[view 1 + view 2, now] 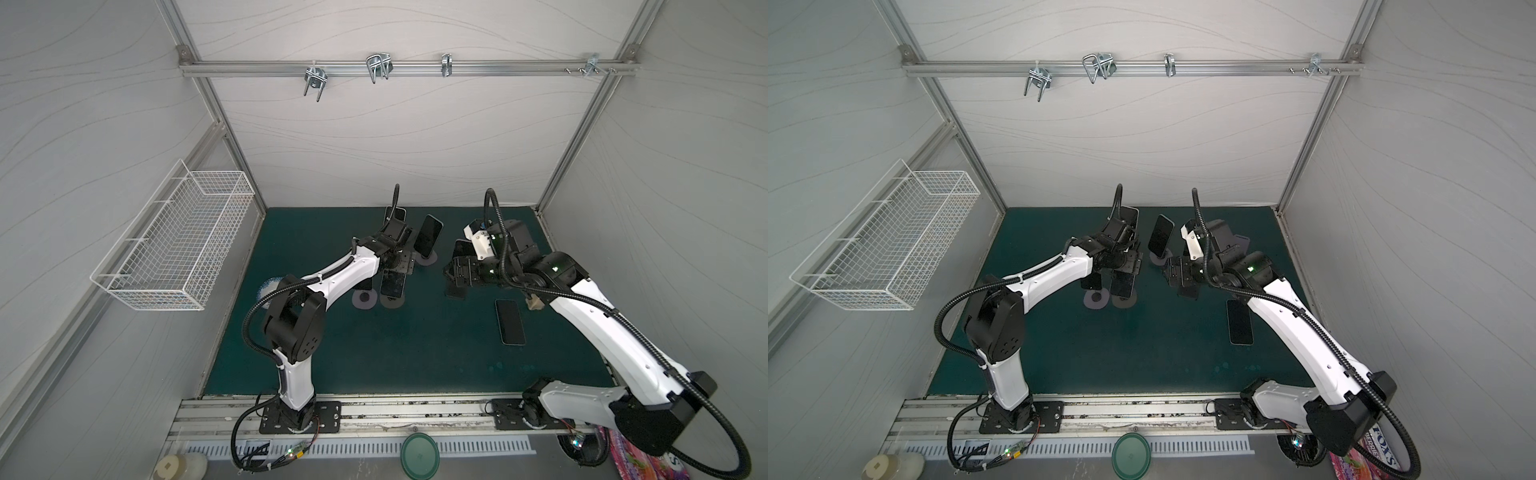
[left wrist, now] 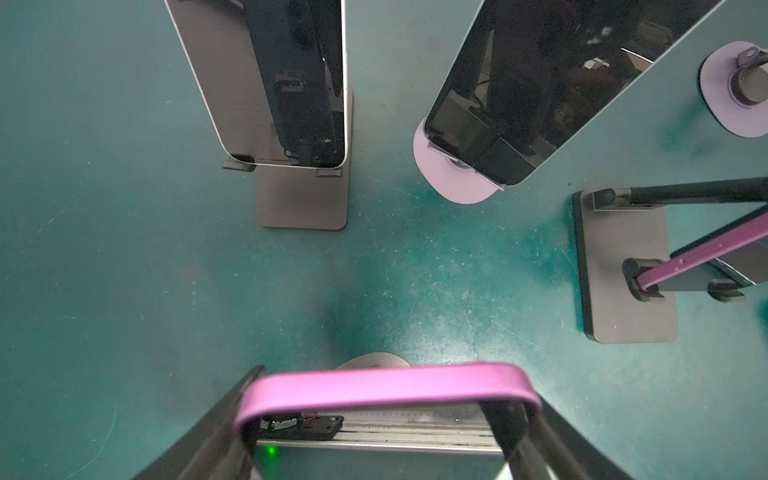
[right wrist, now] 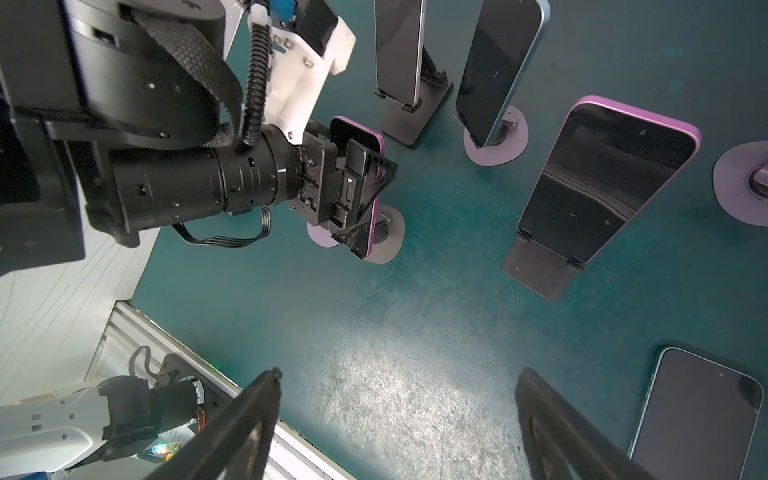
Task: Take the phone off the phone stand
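On the scuffed teal mat between grey walls, left pincer clamps the purple phone; right pincer stands apart.

The only lettering that can be read is on a colourful printed packet at the near right corner, beyond the arm bases. It carries white capitals spelling "FOX'S", turned sideways. A smaller line beside them is too blurred to read. In a top view only its white "S" shows.
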Controlling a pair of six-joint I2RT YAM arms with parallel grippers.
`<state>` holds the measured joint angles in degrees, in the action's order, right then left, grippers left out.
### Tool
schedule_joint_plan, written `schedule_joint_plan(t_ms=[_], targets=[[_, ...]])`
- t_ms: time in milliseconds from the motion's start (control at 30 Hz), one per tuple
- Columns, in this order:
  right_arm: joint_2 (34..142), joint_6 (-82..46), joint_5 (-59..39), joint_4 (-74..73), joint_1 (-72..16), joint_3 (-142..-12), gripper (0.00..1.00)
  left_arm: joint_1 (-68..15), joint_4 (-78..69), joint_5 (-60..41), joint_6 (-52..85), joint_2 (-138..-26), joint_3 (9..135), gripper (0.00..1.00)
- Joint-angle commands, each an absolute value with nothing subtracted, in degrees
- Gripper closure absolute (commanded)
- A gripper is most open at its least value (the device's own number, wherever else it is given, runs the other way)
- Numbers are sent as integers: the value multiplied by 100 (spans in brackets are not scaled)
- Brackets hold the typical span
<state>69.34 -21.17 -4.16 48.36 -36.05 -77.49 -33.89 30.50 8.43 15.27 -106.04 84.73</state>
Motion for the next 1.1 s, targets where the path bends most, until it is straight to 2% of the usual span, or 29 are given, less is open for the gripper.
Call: schedule_joint_plan(t_ms=[0,733,1067], targets=[[6837,-2070,-474,4790,-3640,-7688,10,-3380,2979,971,1589,-10725,8547,12],[6813,-2004,-472,4825,-3644,-7688,11,-3444,2935,1029,1617,-10793,8494,15],[6816,-1973,-483,4836,-3642,-7734,11,-3477,2938,980,1574,-10800,8533,23]])
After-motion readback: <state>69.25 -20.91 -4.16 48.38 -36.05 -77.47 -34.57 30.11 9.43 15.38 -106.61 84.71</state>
